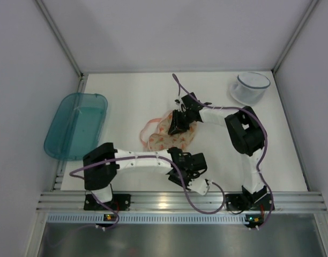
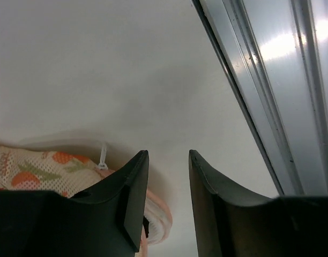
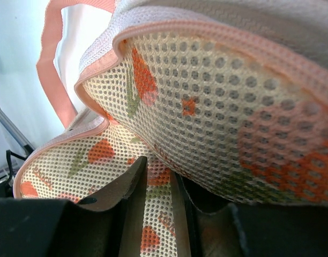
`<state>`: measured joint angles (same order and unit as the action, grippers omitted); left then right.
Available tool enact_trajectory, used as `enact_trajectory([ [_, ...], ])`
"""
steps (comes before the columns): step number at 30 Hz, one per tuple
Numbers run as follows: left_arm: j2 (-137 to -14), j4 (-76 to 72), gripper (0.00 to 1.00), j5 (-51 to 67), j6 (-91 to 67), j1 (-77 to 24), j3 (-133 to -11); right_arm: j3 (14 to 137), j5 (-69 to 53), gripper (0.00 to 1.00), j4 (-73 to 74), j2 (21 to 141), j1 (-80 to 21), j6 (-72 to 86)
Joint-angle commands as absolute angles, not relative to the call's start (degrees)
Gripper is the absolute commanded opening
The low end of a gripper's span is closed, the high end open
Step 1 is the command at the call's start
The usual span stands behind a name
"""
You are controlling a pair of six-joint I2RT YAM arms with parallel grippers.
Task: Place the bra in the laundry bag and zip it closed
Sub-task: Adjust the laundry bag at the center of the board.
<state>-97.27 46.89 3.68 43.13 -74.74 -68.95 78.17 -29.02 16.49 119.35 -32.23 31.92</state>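
**Laundry bag held by neither end effector**

We see the laundry bag [image 1: 163, 140] lying mid-bench [image 1: 126, 96], its mesh against the narrowly parted fingers of the right end effector [image 3: 158, 167]. The left end effector [image 2: 168, 156] stands partly open and empty beside the bag's edge.

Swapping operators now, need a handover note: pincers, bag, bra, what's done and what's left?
Left pincer: open, empty, beside the near edge of the laundry bag.
Right pincer: fingers close together against the bag's mesh, where its two lobes part; no grip.
Bra: not visible in any view; may be inside the bag, cannot tell.
Done: nothing confirmable.
Left: check the bra is in, then zip shut; the lobes gape apart in the right wrist view.
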Motion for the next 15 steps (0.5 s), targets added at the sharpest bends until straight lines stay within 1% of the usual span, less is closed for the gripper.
enact_trajectory([
  [1,-103.9,52.5,0.42,-5.9,47.7,-76.8,-75.5,78.0,-18.5,0.26,21.6,124.5,-31.3,29.0],
  [6,-111.5,53.1,0.43,-11.5,48.4,-78.0,-81.6,78.0,-18.2,0.26,22.0,125.0,-31.6,28.9],
  [12,-117.8,56.8,0.44,-18.9,50.3,-78.3,-83.5,78.1,-18.0,0.26,22.1,125.6,-31.5,28.9],
  [15,-120.0,58.0,0.46,-20.4,49.6,-78.3,-83.9,78.5,-18.0,0.25,22.5,125.9,-31.6,28.7],
])
